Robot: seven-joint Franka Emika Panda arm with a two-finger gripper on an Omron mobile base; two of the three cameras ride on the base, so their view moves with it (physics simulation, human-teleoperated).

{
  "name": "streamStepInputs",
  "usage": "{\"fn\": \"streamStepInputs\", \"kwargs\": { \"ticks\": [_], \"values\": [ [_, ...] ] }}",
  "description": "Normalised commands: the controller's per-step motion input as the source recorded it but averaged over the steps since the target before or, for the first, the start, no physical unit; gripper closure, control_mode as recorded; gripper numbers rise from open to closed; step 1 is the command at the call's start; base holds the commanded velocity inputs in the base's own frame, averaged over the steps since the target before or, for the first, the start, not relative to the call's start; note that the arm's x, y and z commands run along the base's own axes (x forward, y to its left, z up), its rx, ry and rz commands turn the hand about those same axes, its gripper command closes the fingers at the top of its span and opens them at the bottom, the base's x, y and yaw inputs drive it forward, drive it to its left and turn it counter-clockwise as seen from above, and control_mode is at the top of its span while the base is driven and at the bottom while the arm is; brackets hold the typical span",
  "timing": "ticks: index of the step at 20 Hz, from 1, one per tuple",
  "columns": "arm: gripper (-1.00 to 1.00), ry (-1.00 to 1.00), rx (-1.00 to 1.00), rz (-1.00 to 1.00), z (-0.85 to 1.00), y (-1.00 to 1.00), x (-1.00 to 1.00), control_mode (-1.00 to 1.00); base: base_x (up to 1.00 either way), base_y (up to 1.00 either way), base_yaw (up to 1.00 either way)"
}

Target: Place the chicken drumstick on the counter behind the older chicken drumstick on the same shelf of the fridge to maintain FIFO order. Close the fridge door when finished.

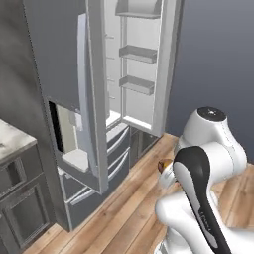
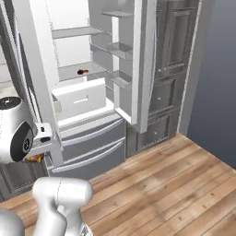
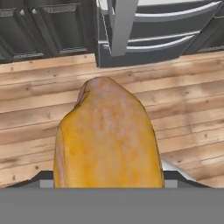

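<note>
The chicken drumstick sits in the end effector, whose fingers show on either side of the meat, closed on it. In the hand view its long axis runs straight away from the camera: the fat golden end fills the near foreground and the body narrows toward a rounded tip that points up the frame, toward the fridge's bottom drawers. In the left base view only a small orange-brown sliver of the chicken drumstick peeks out just left of the arm's dark joint, held low above the wooden floor. In the right base view a bit of it shows beneath the white wrist, at the far left.

Ahead stands the fridge with both doors swung open, grey door bins on the right door. Inside, the older drumstick lies on the shelf above a white drawer front. The counter sits at the left edge of the left base view, well apart from the held drumstick.
</note>
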Motion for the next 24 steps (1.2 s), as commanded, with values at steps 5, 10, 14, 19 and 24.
{"fn": "streamStepInputs", "kwargs": {
  "ticks": [5, 10, 14, 19, 24],
  "values": [
    [1.00, 0.00, 0.00, 0.00, 0.00, 0.00, 0.00, 1.00, 0.25, -0.73, -0.41],
    [1.00, 0.00, 0.00, 0.00, 0.00, 0.00, 0.00, 1.00, 0.93, -0.32, 0.03],
    [1.00, 0.00, 0.00, 0.00, 0.00, 0.00, 0.00, 1.00, 0.89, -0.35, 0.26],
    [1.00, 0.00, 0.00, 0.00, 0.00, 0.00, 0.00, 1.00, 0.51, -0.28, 0.33],
    [1.00, 0.00, 0.00, 0.00, 0.00, 0.00, 0.00, 1.00, 0.14, 0.00, 0.47]
  ]
}}
